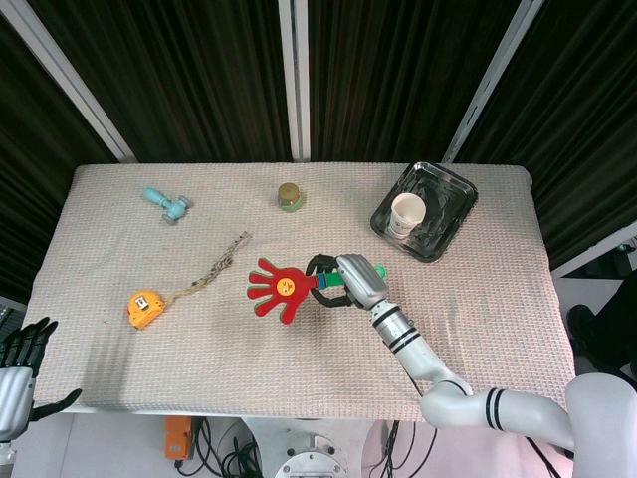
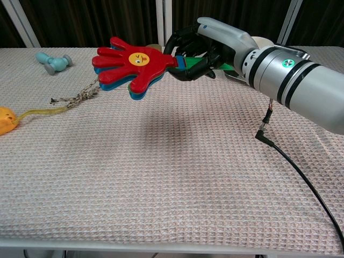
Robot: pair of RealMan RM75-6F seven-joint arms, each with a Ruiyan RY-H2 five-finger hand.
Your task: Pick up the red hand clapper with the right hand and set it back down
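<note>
The red hand clapper (image 1: 278, 289) (image 2: 132, 66) hangs in the air above the table, its red palm pointing left and its green handle gripped by my right hand (image 1: 350, 282) (image 2: 207, 45). In the chest view it floats well above the cloth, and a faint shadow lies on the mat below it. My left hand (image 1: 22, 360) rests off the table's near left corner with its fingers spread and nothing in it; the chest view does not show it.
A metal tray (image 1: 447, 202) (image 2: 290, 64) holding a paper cup (image 1: 406, 213) stands at the back right. A small jar (image 1: 290, 196), a teal toy (image 1: 165, 203) (image 2: 52, 61), a piece of rope (image 1: 221, 264) (image 2: 83, 92) and an orange tape measure (image 1: 145, 308) (image 2: 6, 119) lie to the left.
</note>
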